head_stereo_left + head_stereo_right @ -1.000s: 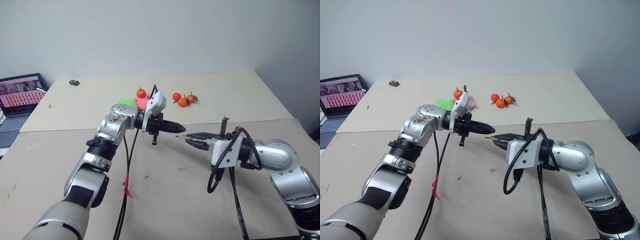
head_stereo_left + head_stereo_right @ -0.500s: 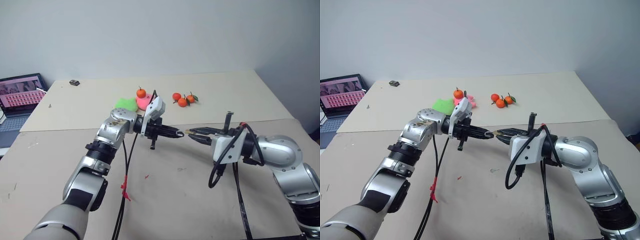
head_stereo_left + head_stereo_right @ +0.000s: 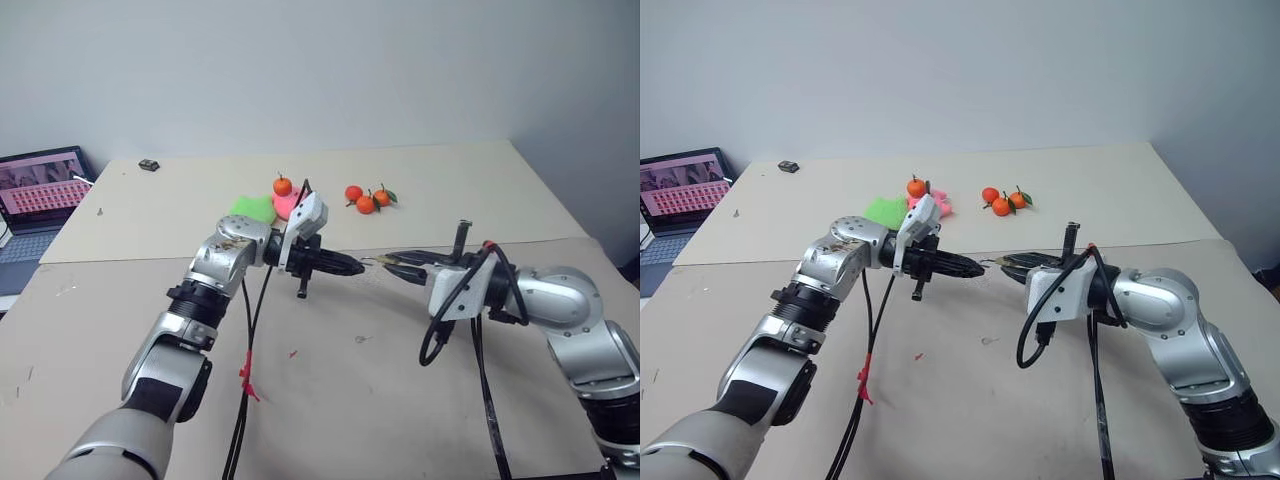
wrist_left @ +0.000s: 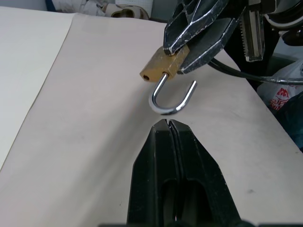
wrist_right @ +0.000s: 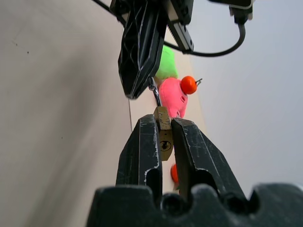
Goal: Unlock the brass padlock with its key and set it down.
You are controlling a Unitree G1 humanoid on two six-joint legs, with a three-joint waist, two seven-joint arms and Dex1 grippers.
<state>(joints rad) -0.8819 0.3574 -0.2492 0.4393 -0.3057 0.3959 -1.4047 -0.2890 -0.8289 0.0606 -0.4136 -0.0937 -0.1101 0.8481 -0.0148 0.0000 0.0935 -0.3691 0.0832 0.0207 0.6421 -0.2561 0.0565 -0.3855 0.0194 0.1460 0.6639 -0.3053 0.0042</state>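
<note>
Right gripper (image 5: 163, 137) clamps the brass padlock (image 4: 164, 65), its shackle (image 4: 171, 98) sprung open. Left gripper (image 4: 169, 124), fingers closed empty, points just beside the shackle.

Both arms are extended inward, tip to tip. The left gripper (image 4: 169, 124) is fully closed; the right gripper (image 5: 164, 137) is clamped narrowly.

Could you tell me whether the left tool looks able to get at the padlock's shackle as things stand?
Probably yes: the shackle hangs open just beyond the shut left tool, facing it with nothing between, while the right tool clamps the padlock body.
</note>
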